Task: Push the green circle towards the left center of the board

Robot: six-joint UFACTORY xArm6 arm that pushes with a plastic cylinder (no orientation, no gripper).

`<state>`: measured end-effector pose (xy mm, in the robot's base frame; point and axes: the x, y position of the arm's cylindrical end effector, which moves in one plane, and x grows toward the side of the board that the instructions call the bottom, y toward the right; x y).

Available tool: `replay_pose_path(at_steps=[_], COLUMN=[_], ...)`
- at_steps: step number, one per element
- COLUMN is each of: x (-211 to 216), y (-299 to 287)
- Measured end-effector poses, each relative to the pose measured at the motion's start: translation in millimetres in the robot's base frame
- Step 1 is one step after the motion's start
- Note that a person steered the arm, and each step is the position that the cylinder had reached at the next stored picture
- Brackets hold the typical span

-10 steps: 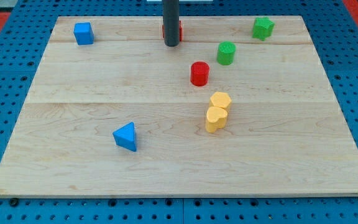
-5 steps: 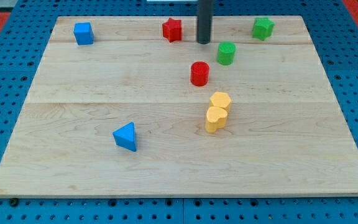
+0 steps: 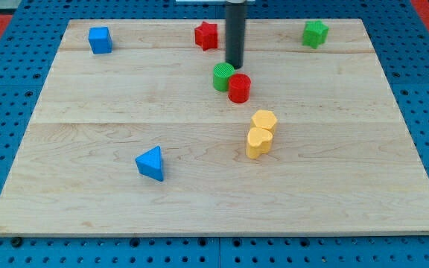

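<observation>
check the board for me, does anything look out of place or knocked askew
Nothing looks damaged or tipped. One oddity: the green circle block sits pressed against the red cylinder block near the board's centre, with my tip just above them in the view.

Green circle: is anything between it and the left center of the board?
Nothing visible does. The green circle touches the red cylinder on its right; my tip sits just above it. The blue triangle lies lower.

No text, label, brand, number or sign can be read anywhere in the camera view. The wooden board (image 3: 88, 112), the coloured blocks on it and the blue pegboard (image 3: 6, 89) around it all show plain, unmarked surfaces.
</observation>
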<state>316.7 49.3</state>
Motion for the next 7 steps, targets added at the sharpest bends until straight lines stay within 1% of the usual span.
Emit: replay_pose_path(at_steps=[1, 2, 3, 5, 6, 7], x=[11.0, 32.2, 44.4, 94.9, 73.9, 62.4], y=[16.3, -37.8, -100.4, -147.9, -209.2, -178.6])
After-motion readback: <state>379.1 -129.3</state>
